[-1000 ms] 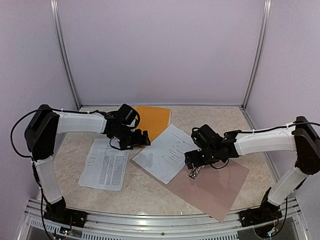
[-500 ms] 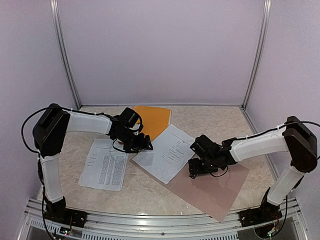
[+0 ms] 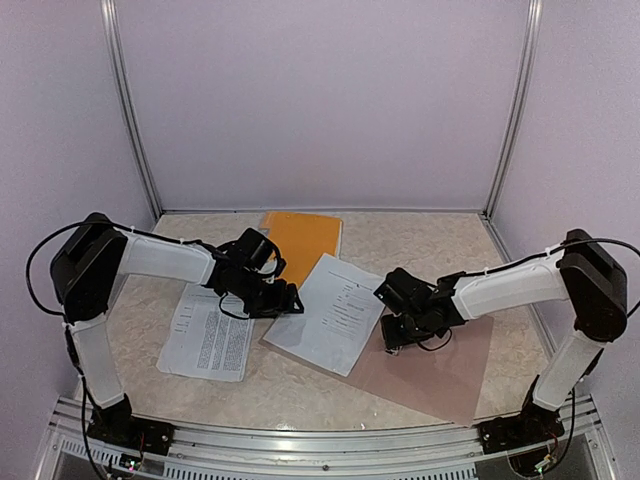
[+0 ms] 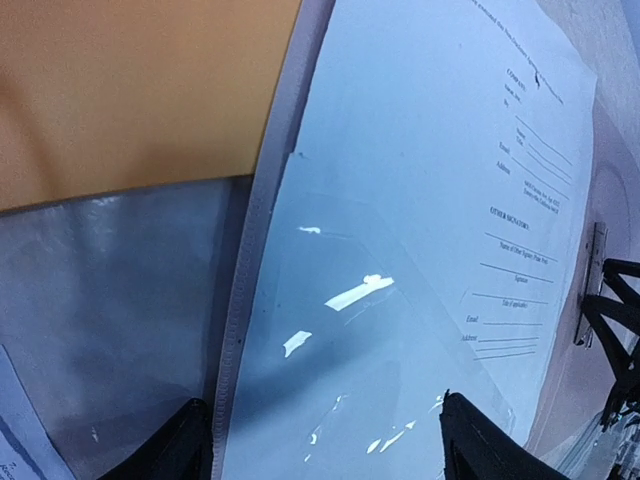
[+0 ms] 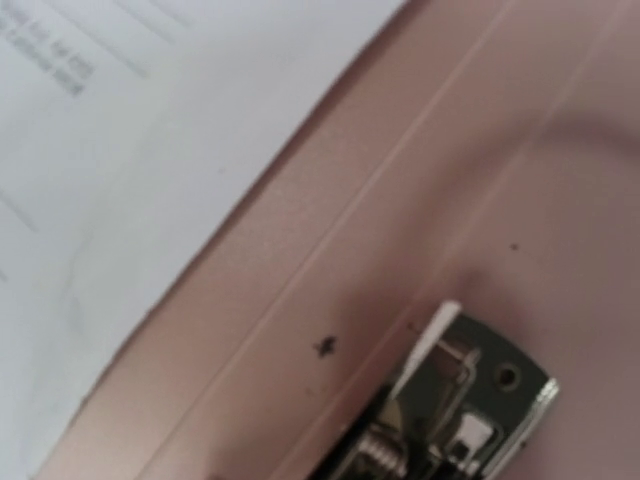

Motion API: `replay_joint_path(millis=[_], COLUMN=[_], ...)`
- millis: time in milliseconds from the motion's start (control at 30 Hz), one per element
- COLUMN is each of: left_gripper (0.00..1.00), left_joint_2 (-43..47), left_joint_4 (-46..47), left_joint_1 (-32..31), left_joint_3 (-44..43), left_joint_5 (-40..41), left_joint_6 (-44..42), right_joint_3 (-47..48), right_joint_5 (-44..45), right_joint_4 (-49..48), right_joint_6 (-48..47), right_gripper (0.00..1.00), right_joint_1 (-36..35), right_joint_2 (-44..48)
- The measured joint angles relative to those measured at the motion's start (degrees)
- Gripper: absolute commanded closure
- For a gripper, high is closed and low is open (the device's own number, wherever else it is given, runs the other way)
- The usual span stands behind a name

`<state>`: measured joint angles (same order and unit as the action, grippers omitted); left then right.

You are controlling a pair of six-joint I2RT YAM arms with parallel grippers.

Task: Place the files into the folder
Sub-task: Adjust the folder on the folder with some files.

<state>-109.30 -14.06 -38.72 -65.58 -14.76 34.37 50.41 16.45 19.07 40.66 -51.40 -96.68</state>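
A white printed file lies on the left half of the open taupe folder. My left gripper hangs low over that sheet's left edge. In the left wrist view its fingertips stand wide apart over the glossy sheet, with nothing between them. My right gripper is down on the folder at its metal clip. The right wrist view shows the clip, the taupe board and the sheet's corner, while the fingers are hidden. A second file lies on the table at the left.
An orange folder lies at the back, just behind the left gripper, and fills the upper left of the left wrist view. Lilac walls close in the marbled table on three sides.
Both grippers have dropped closer to the table and their jaws have narrowed. The taupe folder and the sheet on it have turned and slid a little to the left.
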Motion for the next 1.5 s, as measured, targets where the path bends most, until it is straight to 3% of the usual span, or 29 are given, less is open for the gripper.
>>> replay_joint_path(millis=[200, 400, 733, 900, 1033, 1167, 1500], left_gripper=[0.26, 0.25, 0.04, 0.01, 0.03, 0.06, 0.28], left_joint_2=[2.2, 3.9, 5.6, 7.2, 7.3, 5.2, -16.1], left_joint_4=[-2.0, -3.1, -6.3, -9.0, -9.2, -8.6, -10.5], left_joint_1=[-3.0, -5.6, -7.1, -9.0, -14.1, -20.0, -28.5], left_joint_3=[2.0, 3.8, 3.9, 2.2, -1.6, -7.8, -35.6], left_joint_5=[1.6, 2.0, 6.7, 14.7, 19.1, 20.2, 19.6], left_joint_6=[1.2, 2.9, 3.3, 2.1, 0.0, -2.2, -8.9], right_joint_3=[2.2, 2.5, 2.5, 1.8, 1.8, 1.8, -0.2], right_joint_5=[2.2, 2.4, -0.7, -1.1, -1.1, -1.7, -6.5], right_joint_4=[3.2, 3.8, 2.4, 2.3, 2.0, 1.7, -0.7], right_joint_6=[-2.9, -5.9, -8.3, -9.0, -9.5, -10.6, -15.6], right_gripper=[0.62, 0.60, 0.18, 0.08, 0.08, 0.08, 0.10], right_joint_1=[0.3, 1.7, 2.2, 2.2, 4.3, 11.7, 29.0], right_joint_2=[-1.4, -1.6, -1.3, 4.1, 9.8, 12.7, 17.3])
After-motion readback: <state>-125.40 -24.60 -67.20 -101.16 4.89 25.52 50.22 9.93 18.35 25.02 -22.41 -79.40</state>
